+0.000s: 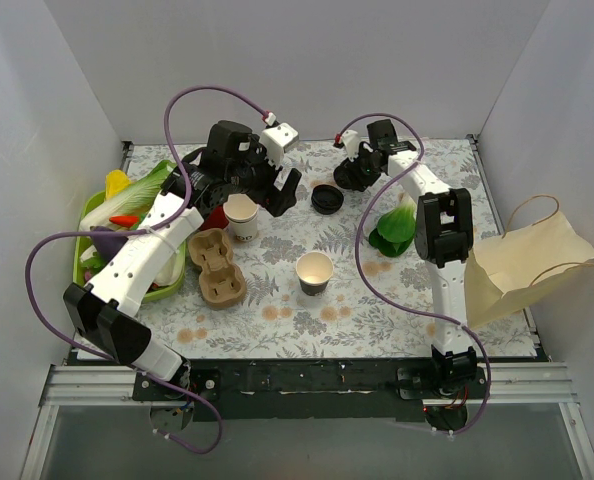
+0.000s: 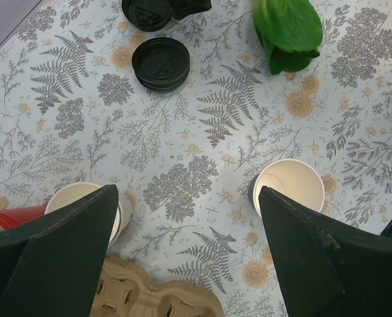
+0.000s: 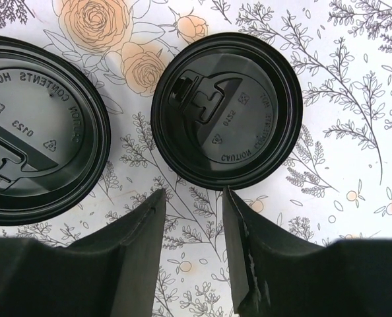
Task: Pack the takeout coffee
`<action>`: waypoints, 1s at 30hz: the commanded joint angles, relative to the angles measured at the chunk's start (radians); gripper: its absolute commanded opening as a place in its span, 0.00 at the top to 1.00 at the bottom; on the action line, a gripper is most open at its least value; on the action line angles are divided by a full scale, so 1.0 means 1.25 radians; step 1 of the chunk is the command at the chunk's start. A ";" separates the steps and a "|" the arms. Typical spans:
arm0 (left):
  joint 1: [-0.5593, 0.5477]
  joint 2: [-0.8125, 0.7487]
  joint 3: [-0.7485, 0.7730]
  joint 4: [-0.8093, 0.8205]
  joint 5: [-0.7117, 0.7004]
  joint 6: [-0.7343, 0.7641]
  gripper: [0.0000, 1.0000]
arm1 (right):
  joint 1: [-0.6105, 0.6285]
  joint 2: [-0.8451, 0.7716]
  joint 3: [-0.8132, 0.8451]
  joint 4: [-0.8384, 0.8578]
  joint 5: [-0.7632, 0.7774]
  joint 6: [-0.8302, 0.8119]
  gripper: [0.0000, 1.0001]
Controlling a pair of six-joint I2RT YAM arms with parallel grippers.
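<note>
No lidded cup shows in any view, so the takeout coffee is out of sight. Two lidless cream cups stand on the floral cloth: one [image 1: 242, 212] [image 2: 77, 198] beside a red cup [image 2: 11, 214], the other [image 1: 315, 270] [image 2: 292, 181] nearer the front. Two loose black lids [image 2: 160, 63] [image 2: 146, 12] lie at the back. My left gripper [image 1: 267, 195] [image 2: 189, 251] is wide open and empty above the cloth between the two cups. My right gripper [image 1: 349, 178] [image 3: 193, 191] is open and low, just short of one lid [image 3: 226, 109]. The other lid [image 3: 31, 129] lies to its left.
A cardboard cup carrier [image 1: 217, 265] [image 2: 156, 297] lies left of centre. A brown paper bag [image 1: 522, 262] stands upright at the right edge. Bok choy [image 1: 395, 225] [image 2: 288, 30] sits under the right arm. A green basket [image 1: 80, 250] of vegetables stands at the left.
</note>
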 commanded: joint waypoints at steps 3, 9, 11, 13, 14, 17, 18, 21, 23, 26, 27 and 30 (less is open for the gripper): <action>-0.001 -0.010 -0.005 -0.001 0.008 0.002 0.11 | -0.001 0.020 0.040 0.011 -0.033 -0.063 0.55; -0.001 -0.002 -0.001 -0.002 0.008 0.003 0.11 | -0.002 0.039 0.047 0.010 -0.068 -0.106 0.57; -0.002 0.000 -0.003 -0.003 0.008 0.003 0.11 | -0.001 0.044 0.049 0.011 -0.068 -0.121 0.59; -0.001 0.001 0.000 -0.003 0.010 0.002 0.11 | 0.001 0.049 0.050 0.012 -0.063 -0.131 0.59; -0.002 0.003 -0.001 -0.001 0.009 0.003 0.11 | 0.002 0.052 0.052 0.012 -0.059 -0.133 0.60; -0.002 0.006 0.005 -0.003 0.012 0.002 0.11 | 0.006 0.063 0.057 0.012 -0.042 -0.143 0.61; -0.002 0.007 0.006 -0.003 0.013 0.002 0.11 | 0.007 0.064 0.059 0.013 -0.038 -0.145 0.62; -0.003 0.007 0.007 -0.004 0.017 0.002 0.11 | 0.008 0.072 0.061 0.012 -0.032 -0.144 0.69; -0.002 0.007 0.007 -0.004 0.017 0.001 0.11 | 0.007 0.066 0.055 0.017 -0.031 -0.139 0.74; -0.003 0.005 0.005 -0.001 0.020 0.000 0.11 | 0.008 0.049 0.040 0.023 -0.022 -0.133 0.84; -0.003 0.004 0.001 -0.001 0.019 -0.001 0.11 | 0.008 0.044 0.032 0.027 -0.014 -0.131 0.86; -0.003 0.001 0.000 0.003 0.025 -0.004 0.10 | 0.008 0.022 0.028 0.026 0.006 -0.106 0.94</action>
